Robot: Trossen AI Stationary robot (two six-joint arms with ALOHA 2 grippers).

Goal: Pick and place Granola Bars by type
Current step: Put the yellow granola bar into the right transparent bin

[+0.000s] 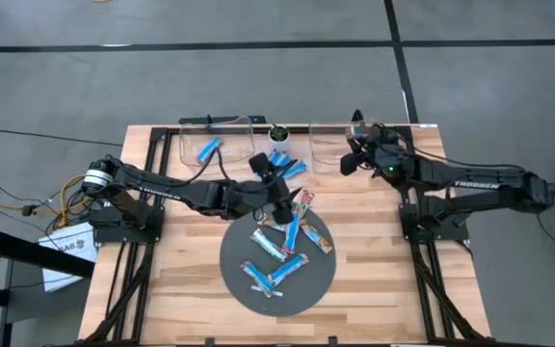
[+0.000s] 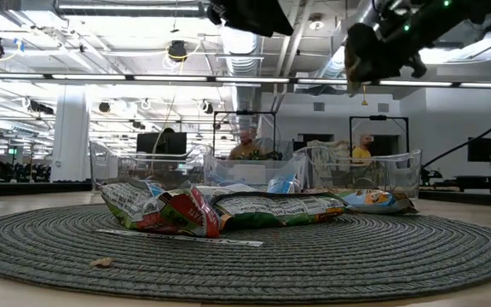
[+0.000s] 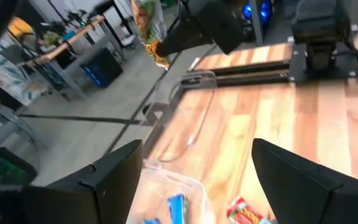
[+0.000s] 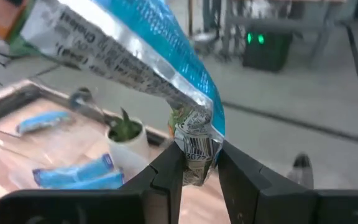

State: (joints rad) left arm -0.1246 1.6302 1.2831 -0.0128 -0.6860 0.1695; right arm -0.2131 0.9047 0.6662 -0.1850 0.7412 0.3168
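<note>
Several granola bars (image 1: 282, 253), blue-and-white and tan with red marks, lie flat on a round grey woven mat (image 1: 318, 280); the low view shows them (image 2: 271, 206) in a heap. More blue bars (image 1: 287, 166) lie in a clear middle bin. My right gripper (image 4: 201, 163) is shut on one bar and hovers by the right clear bin (image 1: 330, 140) at the far edge. My left gripper (image 3: 194, 180) is open and empty. It hangs above the mat's far edge (image 1: 282, 196), near the middle bin. My right gripper pinches a foil bar by its crimped end seal (image 4: 194, 146), the barcode patch between the two fingertips. The bar is lifted clear and sticks out beyond the fingers, its blue-and-silver back (image 4: 129, 53) facing the camera. The left wrist view shows it in the air (image 3: 146, 28).
Three clear bins stand along the far edge; the left one (image 1: 210, 146) holds a blue bar. A small potted plant (image 1: 278, 132) stands behind the middle bin. Bare wooden tabletop (image 1: 383, 280) lies on both sides of the mat. People show in the room beyond (image 2: 247, 145).
</note>
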